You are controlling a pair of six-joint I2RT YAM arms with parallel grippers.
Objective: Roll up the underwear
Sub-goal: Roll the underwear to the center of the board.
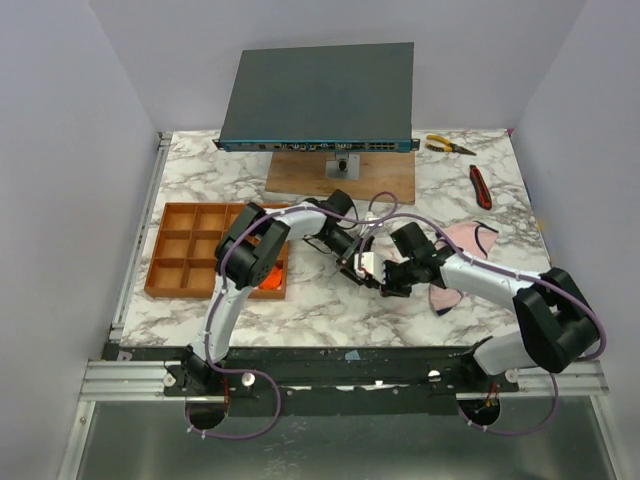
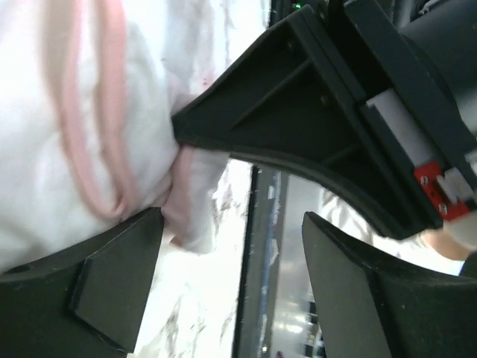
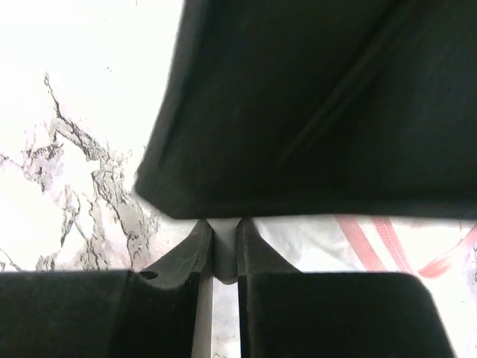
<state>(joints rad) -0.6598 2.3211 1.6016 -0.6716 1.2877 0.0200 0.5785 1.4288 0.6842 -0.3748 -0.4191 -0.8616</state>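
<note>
Marble tabletop (image 1: 330,310), centre of the top view — cream underwear (image 2: 74,134) bunched between the arms. Right gripper (image 3: 223,242) pinches a thin fold; left gripper (image 2: 232,224) spread wide. Likely light, limp, slippery — take the doubled edge.

Underwear (image 2: 74,112) soft cloth; table (image 1: 330,312) glossy marbled.

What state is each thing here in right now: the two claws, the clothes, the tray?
Left gripper: open, jaws wide apart.
Right gripper: shut on white cloth garment with pink trim.
That garment: bunched, pinched at one edge.
Pale pink underwear with dark edging: spread out on the table, unrolled, untouched.
Orange cloth garment: in the tray's near right compartment.
Orange-brown compartment tray: flat on the table.
</note>
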